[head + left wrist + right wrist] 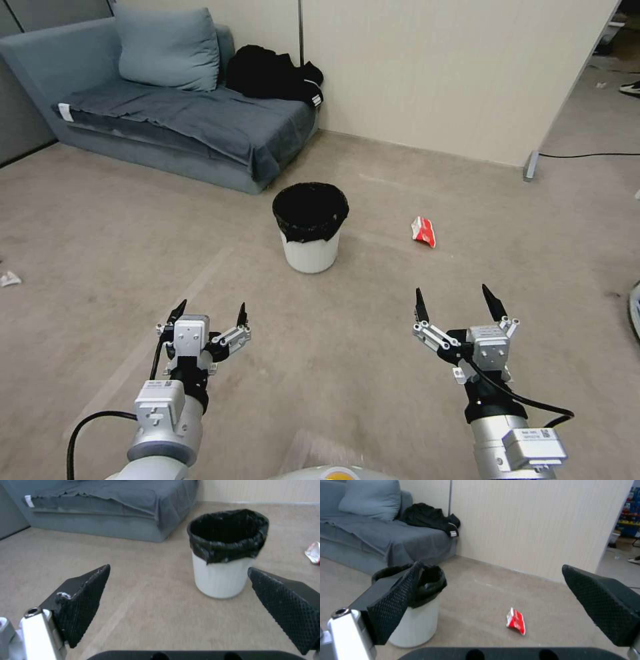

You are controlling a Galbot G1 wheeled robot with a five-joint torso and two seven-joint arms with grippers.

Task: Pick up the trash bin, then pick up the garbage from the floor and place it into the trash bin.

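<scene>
White bin waits for us

White plastic trash bin [310, 230] with its black bag stands on the beige carpet floor [100, 267], well ahead. Our left gripper [211, 315] and right gripper [458, 301] hang spread wide, holding nothing. A red-and-white wrapper [423, 231] lies near the bin. We think we must reach the bin first.

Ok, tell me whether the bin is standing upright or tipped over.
Upright: the bin stands on its base on the carpet, its black-lined mouth facing up.

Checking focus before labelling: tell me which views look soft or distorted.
Head view: sharp, wide-angle bend at wall and sofa. Left wrist view: trash bin and near fingers slightly soft. Right wrist view: red-and-white wrapper soft, doorway background blurrier.
</scene>
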